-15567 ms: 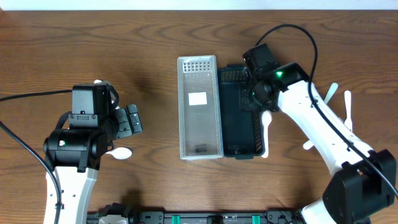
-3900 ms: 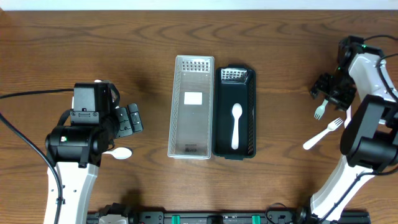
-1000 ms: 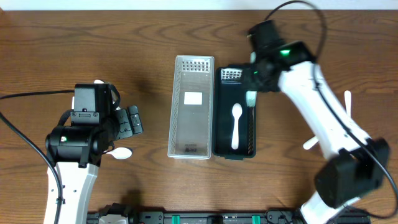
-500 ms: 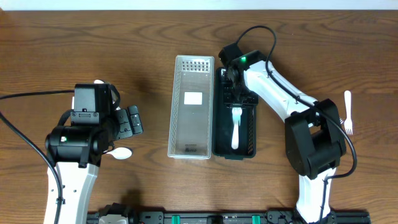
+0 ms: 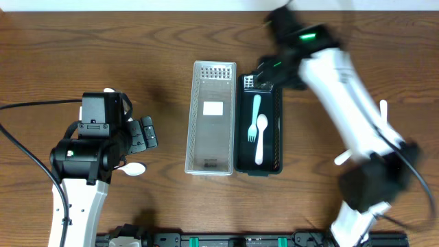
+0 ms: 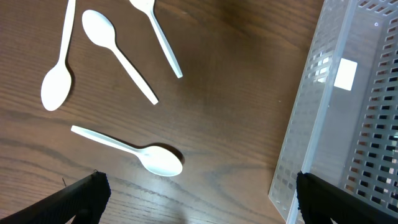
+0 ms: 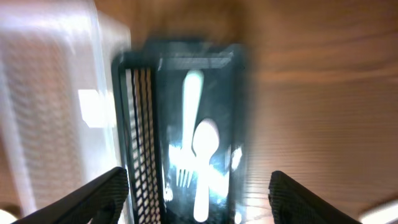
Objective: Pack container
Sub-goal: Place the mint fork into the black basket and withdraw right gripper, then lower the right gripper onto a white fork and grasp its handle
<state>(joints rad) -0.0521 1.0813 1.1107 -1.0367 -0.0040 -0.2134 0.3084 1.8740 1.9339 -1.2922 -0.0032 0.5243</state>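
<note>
The black container (image 5: pixel 276 140) stands right of centre, and a light blue fork (image 5: pixel 254 118) and a white spoon (image 5: pixel 260 137) lie lengthwise inside it. My right gripper (image 5: pixel 272 71) hovers, blurred by motion, over the container's far end. In the right wrist view it (image 7: pixel 202 208) is open above the container (image 7: pixel 140 124), with the fork (image 7: pixel 189 118) and spoon (image 7: pixel 206 158) lying loose below the fingers. My left gripper (image 5: pixel 145 132) stays at the left, open (image 6: pixel 199 208) over bare wood with nothing between its fingers.
A clear mesh basket (image 5: pixel 211 147) sits against the black container's left side (image 6: pixel 348 118). Several white spoons (image 6: pixel 134 149) lie on the wood below the left wrist. More white cutlery (image 5: pixel 383 113) lies at the right, partly behind my right arm.
My right gripper has opened and let go of the fork, which now lies in the black container beside the spoon. The right arm has lifted back toward the far end. The left arm is still.
</note>
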